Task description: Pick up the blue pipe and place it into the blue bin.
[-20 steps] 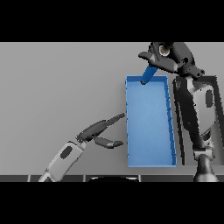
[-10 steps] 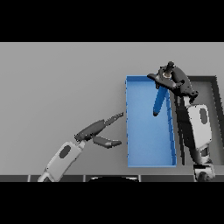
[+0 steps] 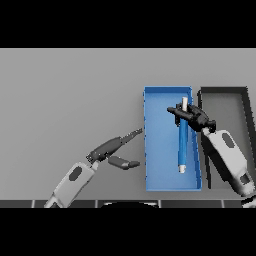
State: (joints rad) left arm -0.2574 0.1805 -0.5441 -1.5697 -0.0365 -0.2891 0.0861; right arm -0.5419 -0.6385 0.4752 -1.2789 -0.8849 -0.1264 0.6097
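The blue pipe point(image 3: 183, 145) is what you want to look at first: it sits over the inside of the blue bin point(image 3: 155, 175), running lengthwise along it, with a pale end near the top and another pale end lower down toward the bin's bottom end. You cannot tell from this view whether its lower end touches the bin floor or hangs just above it.

Your right hand point(image 3: 192, 115) is clenched around the pipe near its upper end, dark fingers curled across the shaft, with the pale tip poking out beyond them. The right arm comes up from the lower right corner and crosses the gap between the two containers, so the hand sits above the upper right part of the bin.

Just beside the blue bin, on its right, you have a dark bin point(image 3: 240, 95) of similar shape; the right forearm covers part of it.

Your left hand point(image 3: 114, 150) rests out over the grey table point(image 3: 70, 100), to the left of the blue bin. Its fingers are straight and relaxed, pointing toward the bin's left wall, with the thumb spread out below them. The fingertips come close to the wall, but you cannot tell whether they touch it. It holds nothing.
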